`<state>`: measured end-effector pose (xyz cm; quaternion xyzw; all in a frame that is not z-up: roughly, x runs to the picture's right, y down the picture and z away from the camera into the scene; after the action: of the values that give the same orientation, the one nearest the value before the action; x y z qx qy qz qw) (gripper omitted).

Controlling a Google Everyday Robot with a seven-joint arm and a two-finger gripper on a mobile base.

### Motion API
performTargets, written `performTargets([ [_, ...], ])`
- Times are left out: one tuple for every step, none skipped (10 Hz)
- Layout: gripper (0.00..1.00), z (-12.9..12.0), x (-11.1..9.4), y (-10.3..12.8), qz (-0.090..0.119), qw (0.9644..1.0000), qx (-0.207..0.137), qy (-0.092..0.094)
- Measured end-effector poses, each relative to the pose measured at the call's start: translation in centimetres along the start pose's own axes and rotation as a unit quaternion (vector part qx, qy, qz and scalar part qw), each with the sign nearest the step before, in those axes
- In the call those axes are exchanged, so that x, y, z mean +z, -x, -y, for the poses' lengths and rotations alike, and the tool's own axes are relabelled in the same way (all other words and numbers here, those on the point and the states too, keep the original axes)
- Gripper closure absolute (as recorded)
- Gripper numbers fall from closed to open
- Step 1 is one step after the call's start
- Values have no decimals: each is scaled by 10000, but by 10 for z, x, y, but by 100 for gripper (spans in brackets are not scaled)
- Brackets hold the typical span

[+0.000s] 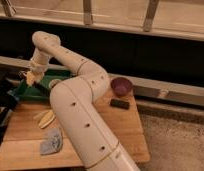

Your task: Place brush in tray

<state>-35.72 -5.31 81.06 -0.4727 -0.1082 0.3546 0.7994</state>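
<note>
The green tray (24,93) stands at the back left of the wooden table, partly hidden by my arm. My gripper (31,78) hangs over the tray's left part, at the end of the white arm that curves up from the bottom of the view. A slim dark stick that looks like the brush (41,89) slants down to the right from just under the gripper, across the tray. I cannot tell whether the gripper holds it or whether it rests on the tray floor.
A pale round object (55,83) sits in the tray. A purple bowl (121,85) and a short black block (119,103) are at the right. A yellow peel-like item (45,119) and a grey-blue cloth (51,142) lie at the front left. A dark wall runs behind the table.
</note>
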Motion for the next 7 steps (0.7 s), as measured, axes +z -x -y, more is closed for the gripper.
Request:
performTargets([
  [100, 6, -4, -4, 239, 9987, 112, -432],
  [100, 7, -10, -6, 544, 9946, 210, -862],
  [100, 7, -12, -6, 684, 9913, 267, -1092],
  [100, 9, -16, -5, 734, 9901, 301, -1157],
  [100, 10, -18, -4, 730, 9902, 317, -1147],
  [100, 10, -20, -1, 727, 9908, 281, -1103],
  [100, 10, -18, 1, 681, 9920, 239, -1034],
])
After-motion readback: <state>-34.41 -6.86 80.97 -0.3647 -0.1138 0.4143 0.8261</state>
